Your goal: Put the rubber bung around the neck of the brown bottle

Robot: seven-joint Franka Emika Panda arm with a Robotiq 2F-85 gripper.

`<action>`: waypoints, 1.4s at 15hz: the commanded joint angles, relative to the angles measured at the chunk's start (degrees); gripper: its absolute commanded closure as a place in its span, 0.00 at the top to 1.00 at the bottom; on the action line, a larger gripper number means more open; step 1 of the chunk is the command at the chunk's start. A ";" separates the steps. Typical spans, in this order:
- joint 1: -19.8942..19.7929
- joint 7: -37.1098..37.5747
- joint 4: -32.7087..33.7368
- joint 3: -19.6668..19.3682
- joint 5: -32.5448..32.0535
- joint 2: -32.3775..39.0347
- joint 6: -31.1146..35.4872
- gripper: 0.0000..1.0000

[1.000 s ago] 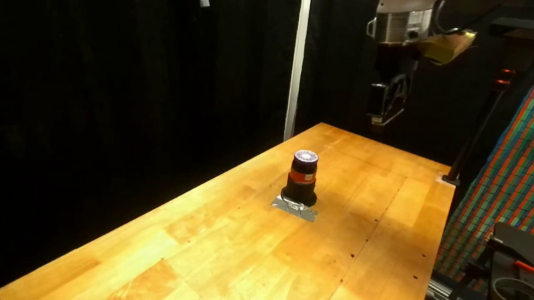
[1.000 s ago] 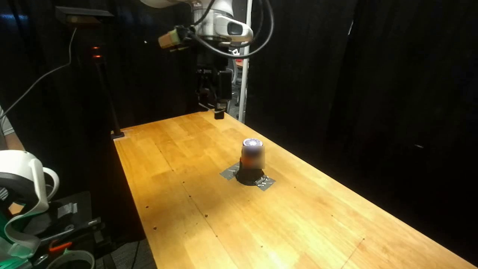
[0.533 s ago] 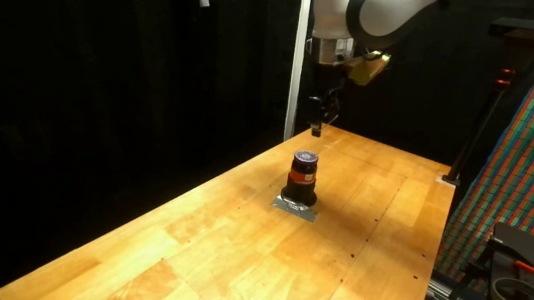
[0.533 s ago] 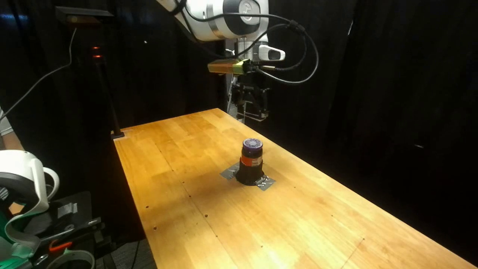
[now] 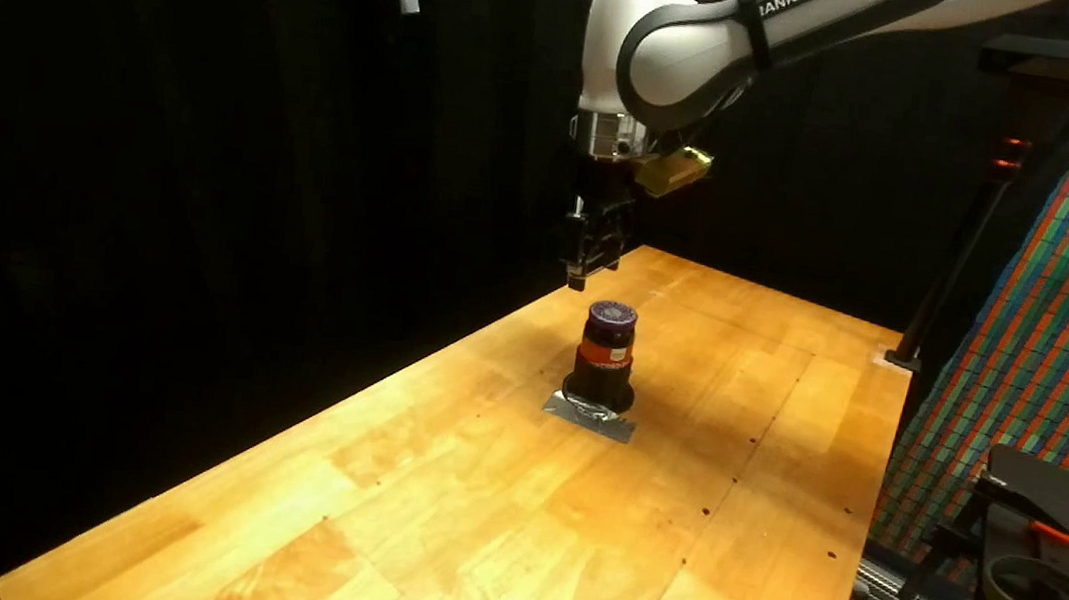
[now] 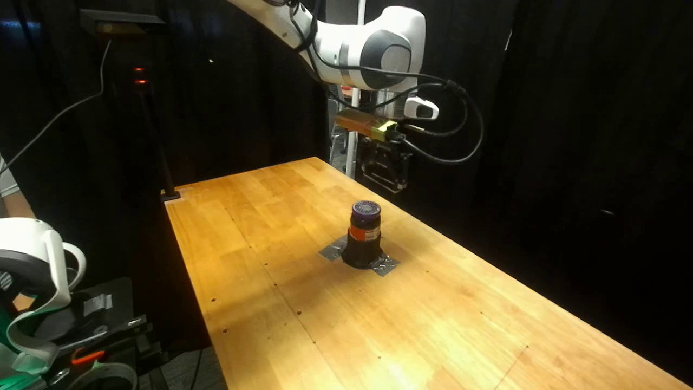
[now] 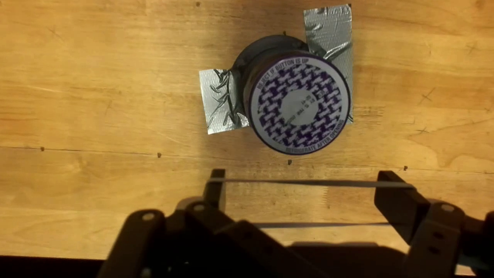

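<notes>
1. The Franka Panda arm (image 5: 693,56) sits lower in both exterior views than half a second ago, its Robotiq end effector (image 7: 303,180) lower with it; the dark food jar (image 5: 607,351) has kept its place.
2. The butcher-block counter (image 5: 508,529) carries the jar, which stands nearer the long edge beside the black curtain (image 5: 303,213) than the opposite long edge.
3. The end effector points down with its fingers (image 7: 401,204) spread wide. In the wrist view the gap between the fingertips lies just beside the jar, which is roughly centred across that spread; in both exterior views the fingertips are apart from it.
4. The jar is upright: its long axis is vertical, and its purple-and-white patterned lid (image 7: 299,106) faces straight up. An orange label (image 6: 364,234) wraps the body, and lettering on the lid includes "REFRIGERATE AFTER OPENING".
5. A black flared base (image 6: 361,253) surrounds the jar's lower part, its rim resting on the counter.
6. Silver duct tape (image 7: 224,102) runs from the base onto the counter, two pieces showing in the wrist view.
7. A thin rubber band (image 7: 339,183) is stretched across the fingers, its two strands running nearly parallel, crosswise in the wrist view.
</notes>
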 commanded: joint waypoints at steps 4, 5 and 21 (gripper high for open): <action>-0.67 -3.51 8.37 -0.22 4.74 7.64 -2.47 1.00; -0.79 -3.74 8.68 -0.19 5.09 8.11 -2.98 1.00; -1.55 -7.97 8.92 -0.22 5.37 8.45 -17.12 1.00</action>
